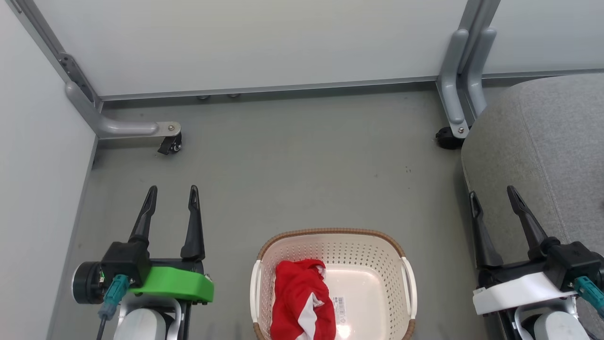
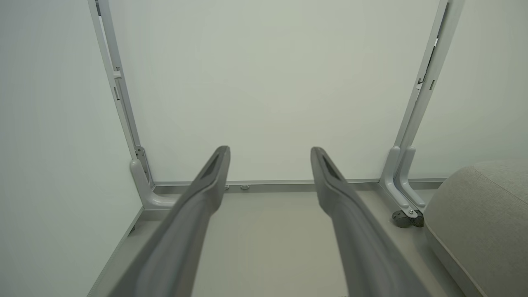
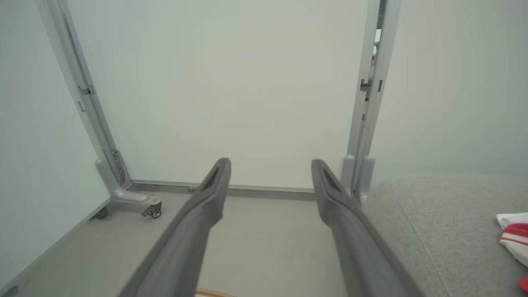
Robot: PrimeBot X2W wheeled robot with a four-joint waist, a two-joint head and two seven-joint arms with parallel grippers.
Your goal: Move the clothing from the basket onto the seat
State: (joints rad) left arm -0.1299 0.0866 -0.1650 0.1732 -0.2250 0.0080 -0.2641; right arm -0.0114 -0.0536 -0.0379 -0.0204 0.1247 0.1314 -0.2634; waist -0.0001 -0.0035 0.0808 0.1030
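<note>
Head view: a cream-white perforated plastic basket [image 1: 377, 257] with a brown rim stands on the grey floor [image 1: 302, 156], its near end cut off. A crumpled bright-red garment [image 1: 295, 293] with a white panel lies in its left half. The left gripper [image 1: 172, 190] and right gripper [image 1: 492, 192] hover either side, fingers spread, empty.

Left wrist view: spread fingers. The large light-grey fabric seat [image 2: 478, 214] is at far right, cut off.

Right wrist view: fingers apart. A white-and-red striped garment [image 3: 511, 235] lies on the seat, mostly cut off.

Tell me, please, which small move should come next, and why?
Probably lower the left gripper toward the red garment, which lies in the left half of the basket. Its jaws stand open and empty, and it is the nearer gripper.
</note>
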